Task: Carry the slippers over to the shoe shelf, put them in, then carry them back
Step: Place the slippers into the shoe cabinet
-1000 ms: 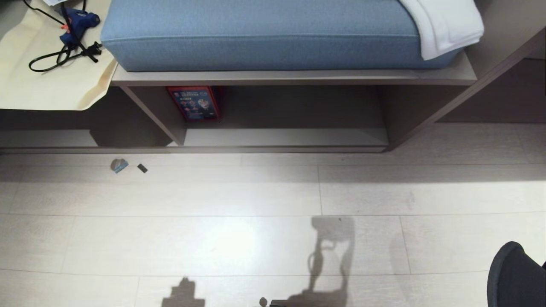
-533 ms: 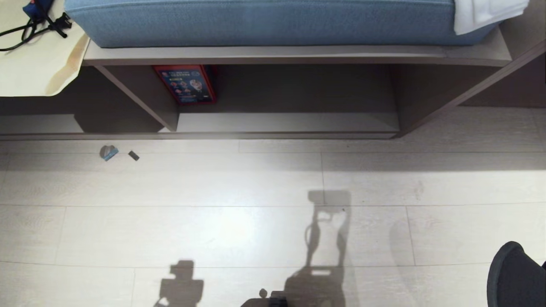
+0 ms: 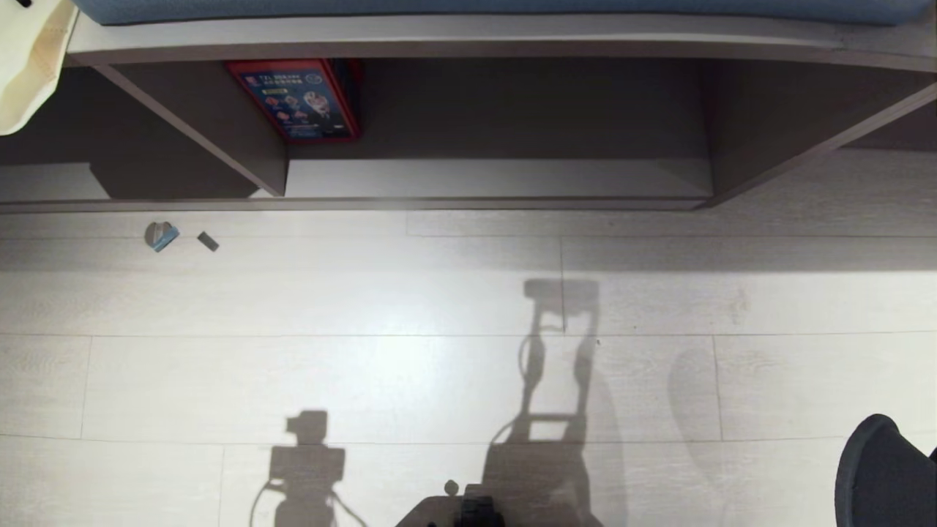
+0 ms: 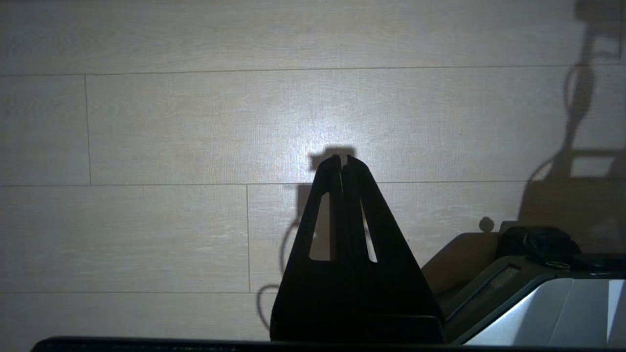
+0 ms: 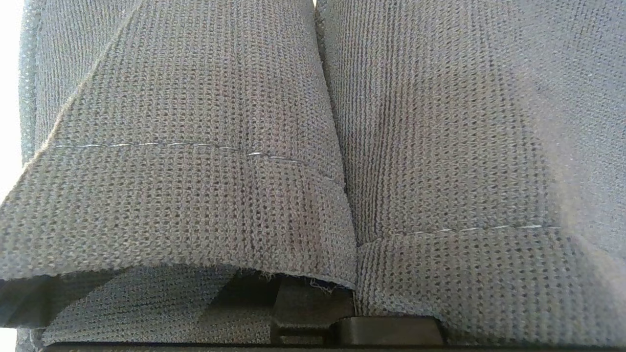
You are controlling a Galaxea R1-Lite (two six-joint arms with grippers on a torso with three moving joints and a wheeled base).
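Observation:
The slippers (image 5: pixel 205 146) fill the right wrist view: two grey-black knit straps pressed side by side. My right gripper (image 5: pixel 332 313) is shut on the slippers, with only the dark roots of its fingers showing under the strap edges. A black rounded shape (image 3: pixel 878 476) sits at the lower right corner of the head view. The shoe shelf (image 3: pixel 498 179) lies ahead, a low taupe cubby with a pale base board and a slanted divider (image 3: pixel 219 124). In the left wrist view my left gripper (image 4: pixel 342 161) hangs shut and empty over the floor.
A red and blue box (image 3: pixel 296 99) stands at the back left of the cubby. Two small scraps (image 3: pixel 161 236) lie on the pale plank floor before the shelf's left part. A cream sheet (image 3: pixel 29 66) hangs at the far left. My base (image 3: pixel 461 509) shows at the bottom edge.
The whole head view has tipped downward: the shelf has slid up the picture and looks larger, and the blue cushion has almost left the top. Nothing on the floor or shelf has moved.

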